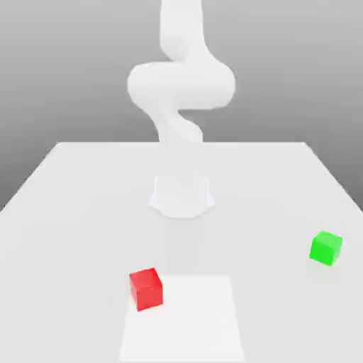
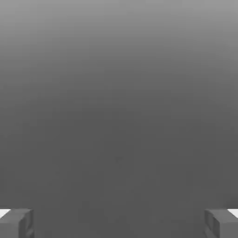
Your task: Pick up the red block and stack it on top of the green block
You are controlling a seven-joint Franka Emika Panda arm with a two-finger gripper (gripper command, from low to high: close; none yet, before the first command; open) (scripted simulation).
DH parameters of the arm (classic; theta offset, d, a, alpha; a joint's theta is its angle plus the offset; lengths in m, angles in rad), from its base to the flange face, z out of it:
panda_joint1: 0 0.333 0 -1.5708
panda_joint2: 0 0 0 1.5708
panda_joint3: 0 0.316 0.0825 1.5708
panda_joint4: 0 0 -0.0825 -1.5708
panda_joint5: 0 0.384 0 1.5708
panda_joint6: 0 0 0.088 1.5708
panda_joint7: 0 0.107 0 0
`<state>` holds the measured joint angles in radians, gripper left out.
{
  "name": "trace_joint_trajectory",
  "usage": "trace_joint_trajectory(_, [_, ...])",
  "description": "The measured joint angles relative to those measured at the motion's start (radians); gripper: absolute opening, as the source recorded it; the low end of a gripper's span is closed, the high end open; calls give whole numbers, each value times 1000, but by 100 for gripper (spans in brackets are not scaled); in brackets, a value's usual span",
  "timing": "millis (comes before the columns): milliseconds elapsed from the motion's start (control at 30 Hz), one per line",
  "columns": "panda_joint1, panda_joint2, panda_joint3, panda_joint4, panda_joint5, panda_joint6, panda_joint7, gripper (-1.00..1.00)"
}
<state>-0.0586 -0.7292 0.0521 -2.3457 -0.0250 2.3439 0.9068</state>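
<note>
Nearest the exterior camera, in the lower left of that frame, the small matte bright red cube sits on the pale white tabletop, on the far left corner of a brighter white square patch. The small matte bright green cube rests well apart from it at the right edge of the frame, slightly higher up. My white arm curls up from its round base at the centre, and in the hand view my gripper has its two grey fingertips spread wide in the lower corners, holding nothing.
</note>
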Motion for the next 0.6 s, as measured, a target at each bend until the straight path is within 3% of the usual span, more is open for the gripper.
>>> trace_joint_trajectory(267, [-174, 241, 127, -148, -77, 141, 343, 0])
trace_joint_trajectory(600, [-317, 532, 177, -329, -119, 314, 723, 0])
